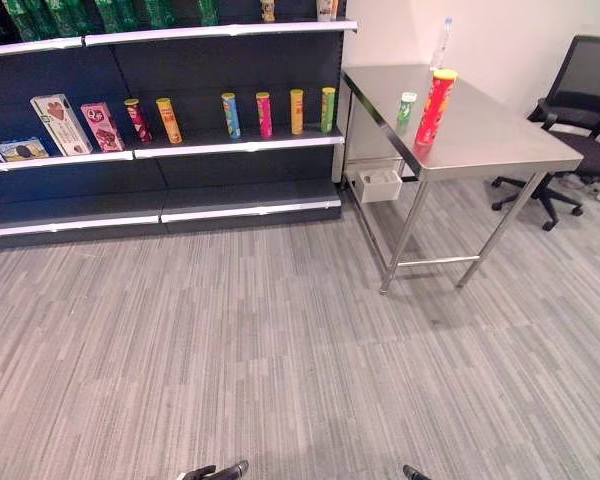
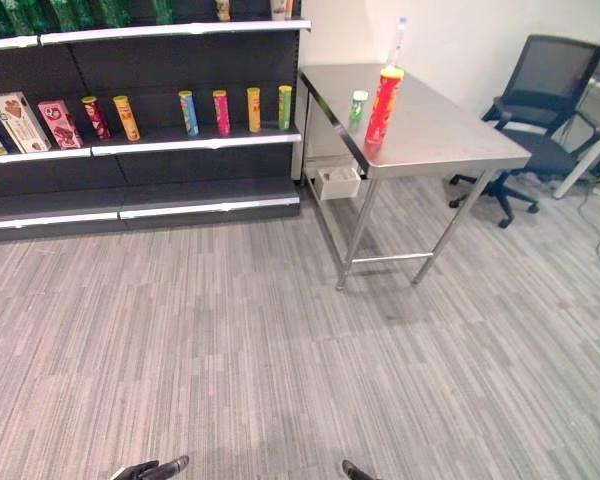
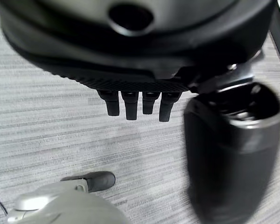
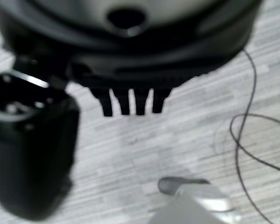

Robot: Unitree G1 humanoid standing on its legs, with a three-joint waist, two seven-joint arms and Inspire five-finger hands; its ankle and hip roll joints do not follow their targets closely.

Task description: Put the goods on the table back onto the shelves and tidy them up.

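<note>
A tall red can (image 1: 436,106) with a yellow lid and a small green can (image 1: 406,107) stand near the front left edge of the steel table (image 1: 500,135). A clear bottle (image 1: 441,42) stands at the table's far end. The dark shelves (image 1: 180,146) to the left carry a row of upright cans (image 1: 264,113) and some boxes (image 1: 60,123). My left hand (image 3: 130,46) hangs low over the floor, its fingers (image 3: 135,105) straight and holding nothing. My right hand (image 4: 130,46) hangs the same way, with nothing in it. Both are far from the table.
A white bin (image 1: 380,184) hangs under the table's left side. A black office chair (image 1: 580,110) stands to the right of the table. Grey striped floor (image 1: 280,340) stretches between me, the shelves and the table. Green bottles (image 1: 50,15) line the top shelf.
</note>
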